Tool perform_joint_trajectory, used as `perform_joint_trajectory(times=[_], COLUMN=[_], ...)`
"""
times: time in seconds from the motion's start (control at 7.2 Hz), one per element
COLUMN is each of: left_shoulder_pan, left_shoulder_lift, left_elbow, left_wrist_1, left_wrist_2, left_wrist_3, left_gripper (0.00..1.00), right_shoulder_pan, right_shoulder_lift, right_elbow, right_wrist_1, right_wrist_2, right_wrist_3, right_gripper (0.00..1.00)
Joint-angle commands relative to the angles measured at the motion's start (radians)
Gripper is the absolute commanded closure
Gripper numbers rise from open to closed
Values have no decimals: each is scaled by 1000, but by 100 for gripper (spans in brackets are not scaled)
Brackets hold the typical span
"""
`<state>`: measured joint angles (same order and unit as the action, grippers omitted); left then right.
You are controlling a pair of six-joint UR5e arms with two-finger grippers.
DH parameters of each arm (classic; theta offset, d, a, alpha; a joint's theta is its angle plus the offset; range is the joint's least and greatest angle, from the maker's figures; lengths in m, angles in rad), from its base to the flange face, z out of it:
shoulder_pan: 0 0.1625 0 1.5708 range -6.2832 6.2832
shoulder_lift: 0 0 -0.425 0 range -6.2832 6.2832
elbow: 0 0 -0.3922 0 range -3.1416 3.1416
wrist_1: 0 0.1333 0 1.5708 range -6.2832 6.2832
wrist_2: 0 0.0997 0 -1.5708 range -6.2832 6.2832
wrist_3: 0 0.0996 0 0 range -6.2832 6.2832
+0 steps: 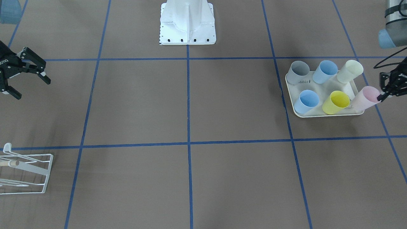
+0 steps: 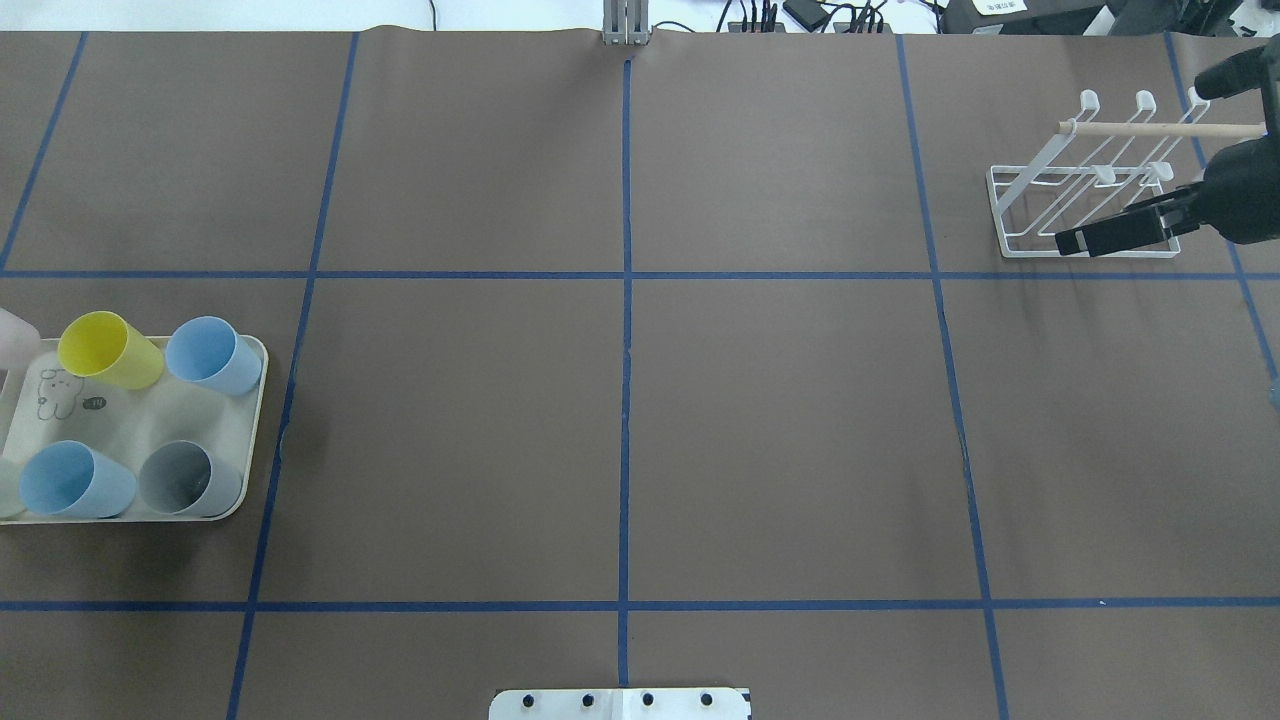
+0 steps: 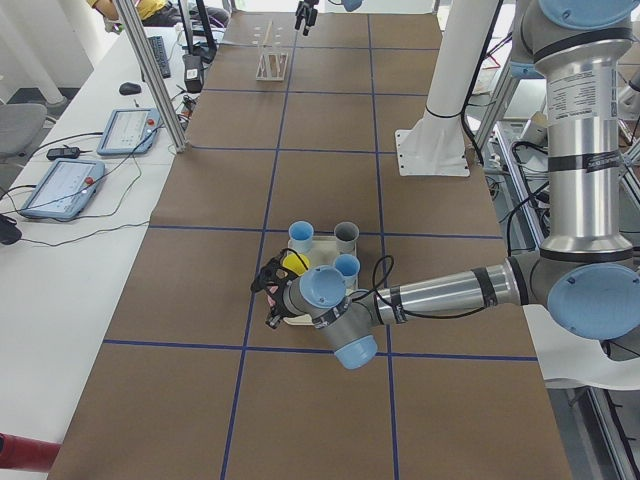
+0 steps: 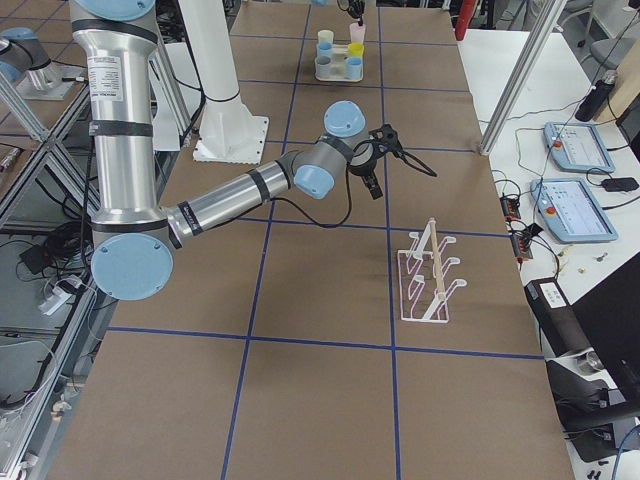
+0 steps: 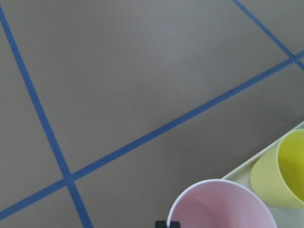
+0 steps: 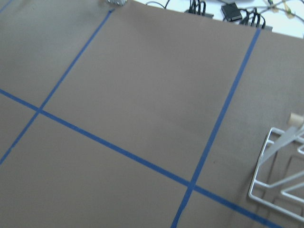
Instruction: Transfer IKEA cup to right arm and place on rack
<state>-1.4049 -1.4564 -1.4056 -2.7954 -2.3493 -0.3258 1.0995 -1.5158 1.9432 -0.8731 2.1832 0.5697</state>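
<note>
Pinches the rim of the pink IKEA cup (image 1: 365,99) with the left gripper (image 1: 382,96), at the outer corner of the cream rabbit-print tray (image 1: 318,115), just beside the yellow cup (image 1: 336,102). Raised off the tray there. Hovers with the right gripper (image 1: 30,86), fingers spread wide, at the opposite end of the table, near the white wire rack (image 1: 31,173) but apart from it.
</note>
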Motion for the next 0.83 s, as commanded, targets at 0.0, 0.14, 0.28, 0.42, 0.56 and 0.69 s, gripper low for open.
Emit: perform_joint_trajectory(times=[0.0, 0.14, 0.28, 0.42, 0.56, 0.69], left_shoulder_pan=[-115, -115, -109, -67, 1, 86], left_shoulder_lift=[-50, -58, -64, -71, -106, -180], left_elbow=[-140, -305, -457, -548, -616, -671], left_wrist_1=[168, 347, 438, 450, 436, 436], left_wrist_2=[-105, -107, -108, -170, -204, -196], left_wrist_3=[-15, -78, -231, -430, -635, -871], left_gripper=[100, 100, 100, 100, 100, 100], right_shoulder_pan=[-48, -73, -93, -169, -223, -266], right_shoulder_lift=[93, 92, 83, 101, 164, 227], right_elbow=[-146, -164, -190, -220, -222, -230], right_wrist_1=[301, 387, 486, 538, 542, 536], right_wrist_2=[-37, -105, -130, -138, -163, -169], right_wrist_3=[-16, -28, -75, -140, -136, -134], right_gripper=[1, 1, 5, 4, 2, 2])
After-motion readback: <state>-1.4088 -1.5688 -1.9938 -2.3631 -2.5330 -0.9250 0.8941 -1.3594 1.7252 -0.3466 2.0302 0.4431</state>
